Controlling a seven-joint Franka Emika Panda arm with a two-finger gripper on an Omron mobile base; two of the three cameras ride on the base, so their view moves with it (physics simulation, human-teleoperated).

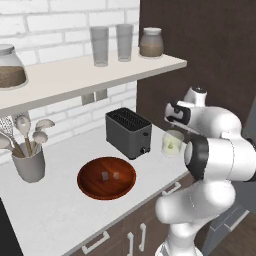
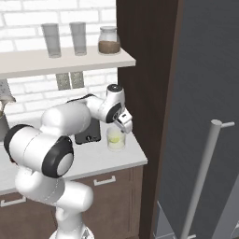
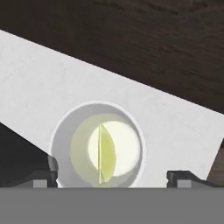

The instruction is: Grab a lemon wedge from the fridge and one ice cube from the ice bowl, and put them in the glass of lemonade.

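Note:
The glass of lemonade point(image 1: 172, 143) point(image 2: 115, 138) stands on the white counter's right end, next to the dark cabinet wall. A pale yellow-green lemon wedge point(image 3: 105, 153) point(image 2: 114, 139) lies inside it in the liquid. My gripper point(image 2: 123, 123) point(image 3: 113, 177) hangs just above the glass point(image 3: 98, 146), open, with nothing between its fingers. The reddish-brown ice bowl point(image 1: 85, 172) sits further left on the counter with two small ice cubes point(image 1: 105, 175) in it. The grey fridge point(image 2: 205, 93) stands to the right, its door open.
A dark toaster point(image 1: 128, 132) stands between bowl and glass. A grey utensil holder point(image 1: 29, 160) is at the left. The shelf point(image 1: 75, 75) above carries two tall grey glasses point(image 1: 100, 45) and lidded jars point(image 1: 151, 42). The fridge's bar handle point(image 2: 205, 172) juts out.

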